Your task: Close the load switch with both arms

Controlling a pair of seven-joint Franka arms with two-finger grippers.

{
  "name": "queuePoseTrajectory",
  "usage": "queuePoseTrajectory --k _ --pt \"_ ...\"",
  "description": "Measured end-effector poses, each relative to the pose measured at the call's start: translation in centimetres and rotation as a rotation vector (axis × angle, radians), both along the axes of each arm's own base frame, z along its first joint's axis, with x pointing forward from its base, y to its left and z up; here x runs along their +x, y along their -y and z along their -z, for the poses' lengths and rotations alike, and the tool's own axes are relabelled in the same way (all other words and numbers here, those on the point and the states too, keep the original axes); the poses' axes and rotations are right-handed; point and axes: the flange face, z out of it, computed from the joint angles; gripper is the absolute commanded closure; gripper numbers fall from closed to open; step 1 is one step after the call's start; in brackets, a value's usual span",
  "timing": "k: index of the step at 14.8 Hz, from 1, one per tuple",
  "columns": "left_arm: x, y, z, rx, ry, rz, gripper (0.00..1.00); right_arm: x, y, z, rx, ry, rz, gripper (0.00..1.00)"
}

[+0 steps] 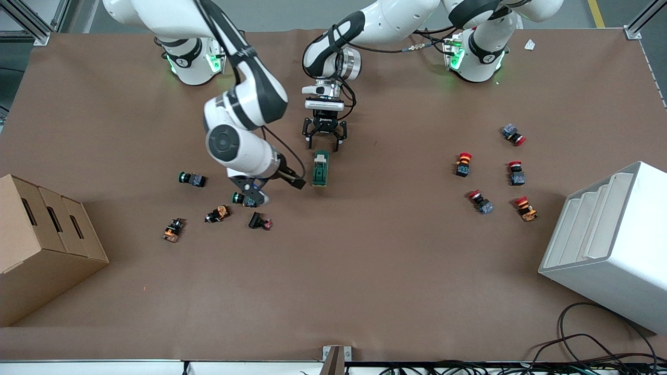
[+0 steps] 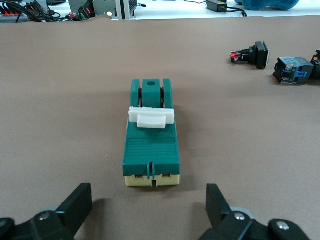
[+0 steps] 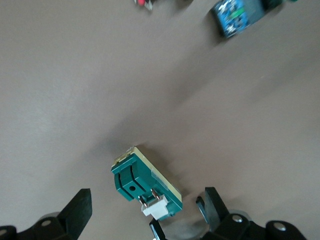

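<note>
a robotics lab: aluminium framing [image 1: 31, 23], loose cables [image 1: 599, 349], paper-covered table [image 1: 365, 271], two bolted-down arms.
</note>
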Motion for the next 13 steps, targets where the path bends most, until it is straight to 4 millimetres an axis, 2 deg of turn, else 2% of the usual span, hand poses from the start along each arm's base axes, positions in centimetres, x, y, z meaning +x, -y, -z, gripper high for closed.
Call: queuePoseTrajectory --k 4,13 --pt "0.0 0.0 0.0 0.000 0.000 0.000 0.00 -1.8 -3.0 3.3 0.011 0.004 -0.007 0.00" --pt "0.0 -0.1 0.1 0.003 0.006 0.003 0.00 -5.9 -7.4 6.5 0.025 -0.042 -0.037 0.00"
